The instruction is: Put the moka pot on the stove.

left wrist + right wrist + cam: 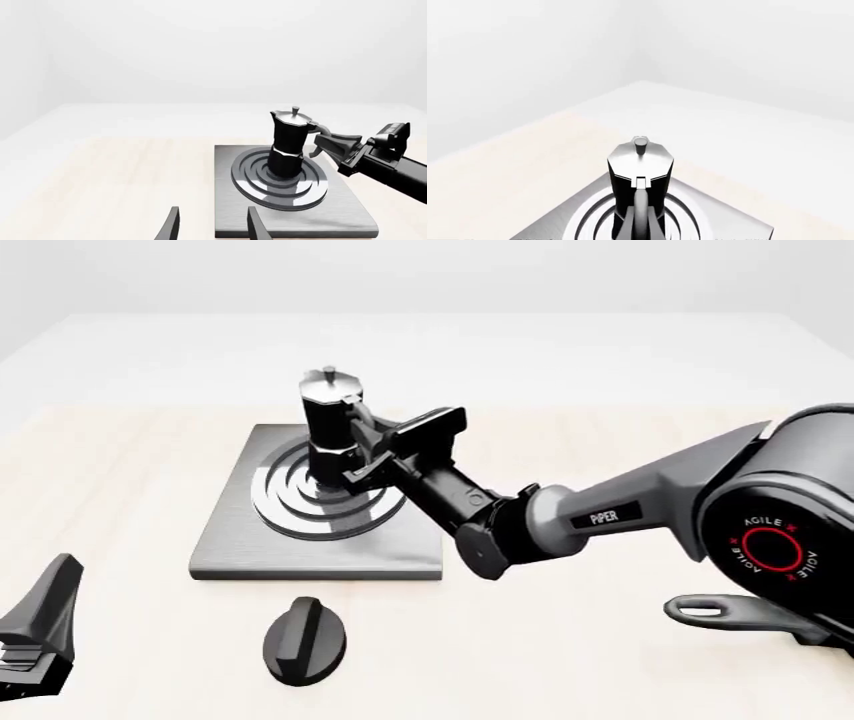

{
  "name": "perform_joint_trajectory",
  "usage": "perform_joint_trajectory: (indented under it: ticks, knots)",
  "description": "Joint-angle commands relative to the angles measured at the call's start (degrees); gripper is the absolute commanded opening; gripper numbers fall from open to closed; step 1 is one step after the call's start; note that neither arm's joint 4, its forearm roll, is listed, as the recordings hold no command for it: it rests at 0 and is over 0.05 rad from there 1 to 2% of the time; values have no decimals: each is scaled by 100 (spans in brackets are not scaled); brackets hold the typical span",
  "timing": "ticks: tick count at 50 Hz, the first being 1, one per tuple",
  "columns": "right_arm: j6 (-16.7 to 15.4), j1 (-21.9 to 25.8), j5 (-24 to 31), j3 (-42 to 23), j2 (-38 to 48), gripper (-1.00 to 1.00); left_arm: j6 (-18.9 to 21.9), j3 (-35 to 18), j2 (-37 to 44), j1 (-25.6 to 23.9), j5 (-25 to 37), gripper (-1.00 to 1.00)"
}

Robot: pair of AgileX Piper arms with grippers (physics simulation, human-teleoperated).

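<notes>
The moka pot (327,420) stands upright on the silver rings of the stove (240,540), near the slab's middle. It also shows in the left wrist view (290,145) and the right wrist view (639,170). My right gripper (358,452) is at the pot's black side handle, its fingers slightly apart on either side of it; it looks open in the left wrist view (313,144). My left gripper (213,227) is open and empty, low at the near left (34,640), just short of the stove's (333,215) near edge.
A black oval knob (304,640) lies on the table in front of the stove. The right arm (601,515) stretches across the table from the right. The stove's corner shows in the right wrist view (720,220).
</notes>
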Motion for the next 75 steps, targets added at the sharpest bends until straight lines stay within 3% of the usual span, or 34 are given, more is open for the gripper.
perform_joint_trajectory:
  ticks: [1, 32, 33, 75]
  knots:
    - [36, 25, 36, -78, -22, -100, 0, 0, 0, 0, 0, 100]
    - [6, 54, 268, -215, 78, -100, 0, 0, 0, 0, 0, 100]
    - [8, 55, 279, -223, 86, 100, 0, 0, 0, 0, 0, 100]
    - [-2, 161, 435, 33, -212, 100, 0, 0, 0, 0, 0, 100]
